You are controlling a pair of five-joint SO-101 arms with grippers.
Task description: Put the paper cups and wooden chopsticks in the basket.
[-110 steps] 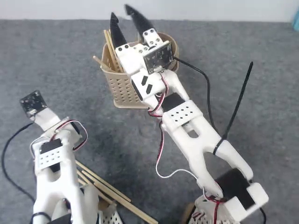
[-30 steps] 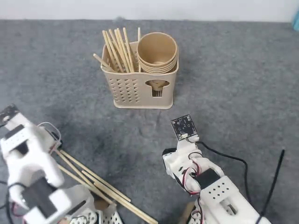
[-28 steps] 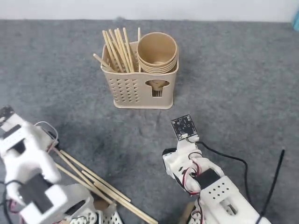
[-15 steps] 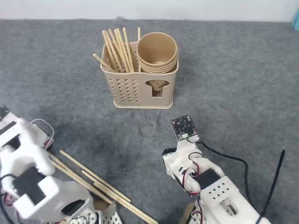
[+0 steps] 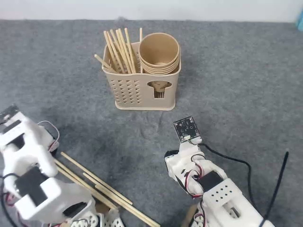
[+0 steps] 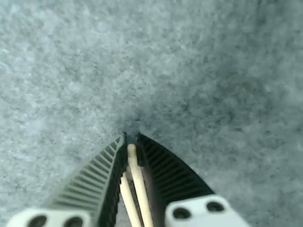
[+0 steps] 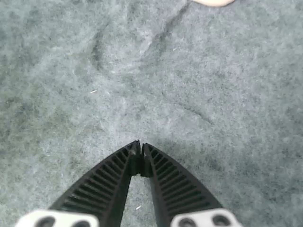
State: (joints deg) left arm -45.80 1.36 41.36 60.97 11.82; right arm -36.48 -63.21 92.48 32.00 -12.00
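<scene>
Grey felt covers the table, and low over its near left corner we see the left gripper just starting to open at two wooden chopsticks close to their ends. More loose sticks lie on the felt, running from under the left arm toward the near edge; we cannot tell which of them are that pair. The right gripper is pressed together on nothing, pointing down at bare felt near its own base.

The basket stands toward the far side. Stacked paper cups fill its right compartment, and standing chopsticks fan out of the left one.

In our judgement getting a grip is the step in hand. Held so near one end, the pair will droop and swing, so the grip should be firm and the rise straight until the tails clear the felt and the arm's base. The sticks then want tipping upright before they are lowered into the crowded left compartment.

Open felt lies between the left arm and the basket. The right arm sits well apart from that path. The felt's far edge runs just behind the basket.
</scene>
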